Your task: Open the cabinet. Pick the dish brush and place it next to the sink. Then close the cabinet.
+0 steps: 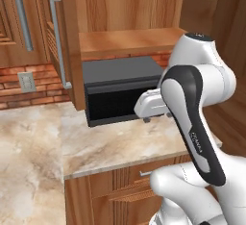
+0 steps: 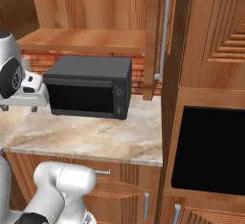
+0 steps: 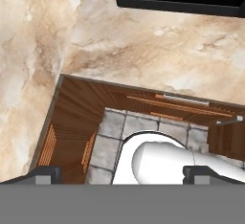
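Observation:
The cabinet [image 1: 127,12] stands open, its inside shelf [image 2: 81,39] bare where I can see it. One door [image 1: 72,41] is swung out edge-on with its silver bar handle [image 1: 55,41]. In the right base view a door [image 2: 152,36] with its handle [image 2: 164,36] also stands out. My gripper [image 1: 157,118] points down over the floor by my base, out past the counter's front edge. It is open with nothing between its fingertips [image 3: 43,173]. The dish brush and the sink are out of view.
The microwave [image 2: 91,91] sits on the marble counter [image 2: 86,137] under the cabinet. A wooden drawer unit [image 1: 115,190] lies below the counter edge. A tall unit with a black oven front [image 2: 210,146] stands to the right. A wall outlet [image 1: 27,81] is on the brick backsplash.

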